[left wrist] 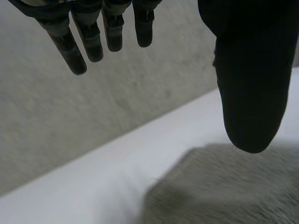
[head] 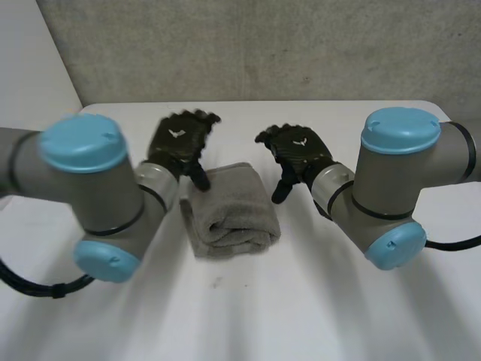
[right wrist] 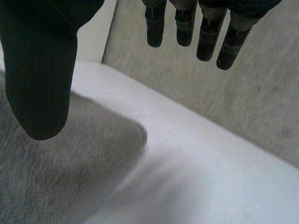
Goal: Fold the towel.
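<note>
Both black hands, left [head: 179,141] and right [head: 299,150], hover spread, empty, at far corners of the folded grey terry towel [head: 229,210] on the white table [head: 361,316]; I fear thumbs [left wrist: 252,93] snagging it open.

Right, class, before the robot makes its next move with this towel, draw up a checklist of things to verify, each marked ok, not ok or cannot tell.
1. Grey terry-cloth towel lies folded in a compact bundle: ok.
2. Towel sits fully on the white table, away from its edges: ok.
3. Left robot hand open, holding nothing: ok.
4. Right robot hand open, holding nothing: ok.
5. Left thumb clear of the towel's corner: cannot tell.
6. Folded layers squarely aligned: cannot tell.
</note>
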Available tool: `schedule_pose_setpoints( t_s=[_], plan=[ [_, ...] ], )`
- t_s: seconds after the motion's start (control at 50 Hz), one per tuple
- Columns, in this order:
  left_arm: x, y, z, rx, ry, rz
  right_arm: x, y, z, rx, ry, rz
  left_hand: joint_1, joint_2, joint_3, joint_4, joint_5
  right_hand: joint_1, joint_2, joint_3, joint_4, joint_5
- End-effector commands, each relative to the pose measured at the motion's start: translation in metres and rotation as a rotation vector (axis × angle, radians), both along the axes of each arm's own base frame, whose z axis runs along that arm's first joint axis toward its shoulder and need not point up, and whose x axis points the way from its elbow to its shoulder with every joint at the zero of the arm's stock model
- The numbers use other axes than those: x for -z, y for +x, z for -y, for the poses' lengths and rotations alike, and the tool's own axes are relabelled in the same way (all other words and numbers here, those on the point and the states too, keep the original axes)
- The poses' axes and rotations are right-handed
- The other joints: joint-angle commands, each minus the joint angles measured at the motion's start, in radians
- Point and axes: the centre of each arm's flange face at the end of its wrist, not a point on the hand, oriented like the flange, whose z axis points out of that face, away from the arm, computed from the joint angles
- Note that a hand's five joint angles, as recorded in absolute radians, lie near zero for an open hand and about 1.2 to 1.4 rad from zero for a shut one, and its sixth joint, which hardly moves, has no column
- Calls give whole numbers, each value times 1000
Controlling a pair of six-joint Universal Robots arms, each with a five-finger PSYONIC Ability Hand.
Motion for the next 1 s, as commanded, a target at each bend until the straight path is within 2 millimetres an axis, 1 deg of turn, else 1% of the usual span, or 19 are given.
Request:
schedule_pose_setpoints(
  t_s=[0.02, 0.2, 0.34, 0.4, 0.48, 0.5, 0.52, 0.54, 0.56, 0.58, 0.6, 0.62, 0.64, 0.66, 0.7, 0.72, 0.76, 0.82, 1.0],
  plan=[
    [43, -8, 2, 4, 141, 89, 27, 7, 4, -69, 84, -45, 41, 40, 41, 41, 44, -32, -50, -36, -54, -63],
    [77, 5, -14, 10, 235, 204, 70, 19, 8, -157, 181, -149, 38, 37, 38, 38, 41, -32, -50, -36, -54, -63],
    [81, 10, -25, 55, 186, 342, 66, 21, 12, -178, 77, -244, 29, 28, 30, 29, 32, -32, -50, -36, -54, -63],
    [61, 8, -25, 56, 136, 317, 45, 24, 13, -175, 30, -219, 26, 26, 27, 26, 29, -32, -50, -36, -54, -63],
    [32, 7, -23, 45, 69, 277, -17, 23, 11, -151, -82, -138, 26, 26, 27, 26, 29, -32, -50, -36, -54, -63],
    [12, 9, -21, 31, 28, 248, -17, 23, 11, -151, -82, -137, 23, 23, 24, 23, 26, -32, -50, -36, -54, -63],
    [-10, 13, -21, 15, -17, 217, -40, 18, 10, -120, -120, -110, 20, 20, 21, 20, 23, -32, -50, -36, -54, -63],
    [-10, 13, -21, 14, -18, 217, -65, 10, 10, -75, -158, -74, 20, 20, 21, 20, 23, -32, -50, -36, -54, -63],
    [-34, 18, -22, -1, -64, 182, -65, 10, 10, -74, -158, -74, 17, 17, 18, 18, 20, -32, -50, -36, -54, -63],
    [-34, 18, -22, -1, -65, 182, -91, 1, 10, -17, -204, -40, 17, 17, 18, 17, 20, -32, -50, -36, -54, -63],
    [-57, 25, -23, -22, -113, 143, -115, -13, 13, 61, -245, -14, 12, 11, 12, 12, 14, -32, -50, -36, -54, -63],
    [-79, 35, -22, -52, -153, 103, -115, -14, 13, 62, -246, -14, 9, 8, 9, 9, 11, -32, -50, -36, -54, -63],
    [-79, 35, -22, -53, -153, 103, -134, -31, 16, 134, -275, 4, 9, 8, 9, 9, 11, -32, -50, -36, -54, -63],
    [-79, 35, -22, -53, -153, 103, -134, -31, 16, 135, -275, 4, 9, 8, 9, 9, 11, -32, -50, -36, -54, -63],
    [-128, 68, -22, -137, -232, 1, -159, -65, 18, 259, -314, 19, 14, 14, 15, 15, 17, -32, -50, -36, -54, -63],
    [-128, 68, -22, -138, -233, 0, -159, -66, 18, 259, -314, 19, 14, 14, 15, 15, 17, -32, -50, -36, -54, -63],
    [-149, 93, -28, -195, -229, -42, -169, -86, 12, 313, -324, 18, 12, 11, 12, 12, 14, -32, -50, -36, -54, -63],
    [-149, 106, -31, -229, -174, -41, -169, -98, 6, 341, -315, 8, 9, 8, 9, 9, 11, -32, -50, -36, -54, -63],
    [-147, 112, -49, -205, -115, -37, -168, -115, -11, 374, -296, -4, 9, 8, 9, 9, 11, -32, -50, -36, -54, -63]
  ],
)
